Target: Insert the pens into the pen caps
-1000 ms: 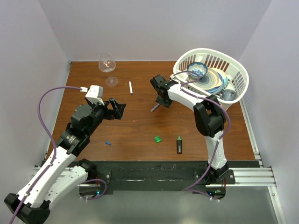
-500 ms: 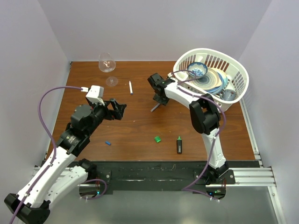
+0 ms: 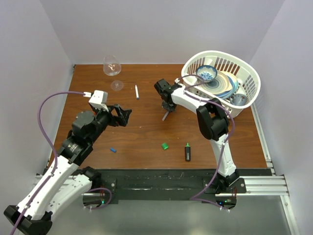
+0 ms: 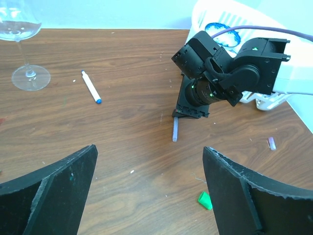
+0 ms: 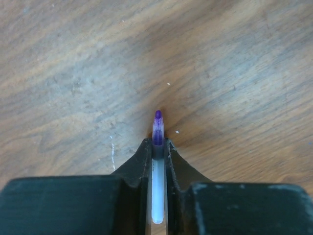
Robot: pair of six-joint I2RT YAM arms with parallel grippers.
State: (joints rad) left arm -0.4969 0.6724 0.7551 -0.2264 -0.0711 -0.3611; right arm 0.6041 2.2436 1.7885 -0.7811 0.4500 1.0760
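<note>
Lab: white walls (image 3: 29,49), bolted arms (image 3: 215,122)

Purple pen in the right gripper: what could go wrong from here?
1. The right gripper is shut on the thin purple pen close to its fingertips, with the pen lying flat along the table. It may pivot or slip during a lift.
2. The green cap and blue cap lie loose on the table. Pressing a pen into one could simply push it away unless the open left gripper holds it first.
</note>
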